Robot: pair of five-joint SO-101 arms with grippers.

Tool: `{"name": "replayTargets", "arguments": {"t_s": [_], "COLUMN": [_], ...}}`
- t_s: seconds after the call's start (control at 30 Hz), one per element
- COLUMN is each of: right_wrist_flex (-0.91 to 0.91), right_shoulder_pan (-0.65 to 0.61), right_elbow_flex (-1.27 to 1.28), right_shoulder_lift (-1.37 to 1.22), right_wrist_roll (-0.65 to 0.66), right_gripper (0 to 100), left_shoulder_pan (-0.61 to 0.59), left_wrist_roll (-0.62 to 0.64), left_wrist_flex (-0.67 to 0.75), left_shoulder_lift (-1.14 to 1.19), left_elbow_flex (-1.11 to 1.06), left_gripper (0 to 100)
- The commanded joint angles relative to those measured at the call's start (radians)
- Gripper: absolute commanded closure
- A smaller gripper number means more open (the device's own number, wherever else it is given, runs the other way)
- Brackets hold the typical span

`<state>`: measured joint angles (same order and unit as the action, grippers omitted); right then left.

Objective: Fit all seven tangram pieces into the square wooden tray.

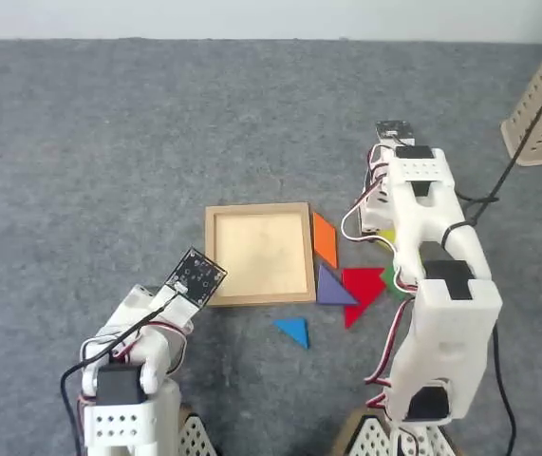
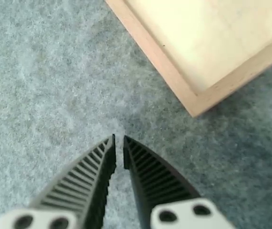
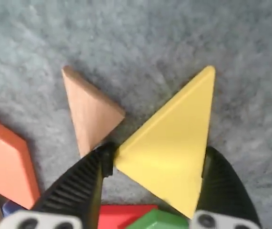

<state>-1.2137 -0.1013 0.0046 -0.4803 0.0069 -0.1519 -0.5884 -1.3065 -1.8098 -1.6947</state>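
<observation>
**Q:** Right gripper [image 3: 158, 155], nearest the lens: contents?

**A:** Entry 1: yellow triangle [image 3: 171, 143]. Your fingers [image 3: 85, 181] pinch it, one tip on its square corner, the other flat against its long edge. That long edge runs in line with the fingers. Whether it is lifted off the carpet, I cannot tell.

**Q:** Location against the tray [image 1: 210, 256]?

**A:** Right of the tray, on the far side of the orange piece [image 1: 325, 237], which touches the tray's right rim. So your way in lies leftward across the orange piece. The tray floor is bare; no piece is seated yet.

**Q:** Neighbours to mind?

**A:** Entry 2: wood triangle [image 3: 90, 114], just beside the yellow's square corner. Entry 3: red triangle [image 1: 364, 290], and entry 4: green piece [image 3: 159, 219], both close by the yellow on the near side. By my estimate a straight lift clears them, while a drag would shove them.

**Q:** Left gripper [image 2: 119, 140]?

**A:** Entry 5: fingers pressed together, holding nothing, over the carpet just off the tray's near-left corner. It is well apart from the yellow. Your right arm is the nearer one by far and already has the piece.
</observation>
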Motion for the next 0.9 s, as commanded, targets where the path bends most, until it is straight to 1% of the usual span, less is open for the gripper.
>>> {"name": "replayTargets", "arguments": {"t_s": [0.0, 0.2, 0.4, 0.57, 0.7, 0.87], "right_wrist_flex": [-0.022, -0.012, -0.016, -0.012, -0.016, -0.019], "right_shoulder_pan": [-0.027, -0.065, -0.156, -0.315, -0.447, -0.547], "right_elbow_flex": [-0.009, 0.068, 0.086, 0.058, -0.023, -0.161], "right_shoulder_lift": [0.133, 0.246, 0.326, 0.351, 0.292, 0.142], "right_wrist_roll": [0.026, 0.057, 0.118, 0.193, 0.259, 0.417], "right_gripper": [82.6, 82.6, 82.6, 82.6, 82.6, 82.6], "left_shoulder_pan": [-0.003, -0.005, -0.005, -0.005, -0.005, -0.005], "left_wrist_roll": [-0.011, -0.011, -0.011, -0.011, -0.011, -0.011], "left_wrist_flex": [-0.006, -0.006, -0.006, -0.006, -0.006, -0.006], "left_shoulder_lift": [-0.017, -0.017, -0.017, -0.017, -0.017, -0.017], "left_elbow_flex": [0.010, 0.010, 0.010, 0.010, 0.010, 0.010], "left_gripper": [97, 97, 97, 97, 97, 97]}}
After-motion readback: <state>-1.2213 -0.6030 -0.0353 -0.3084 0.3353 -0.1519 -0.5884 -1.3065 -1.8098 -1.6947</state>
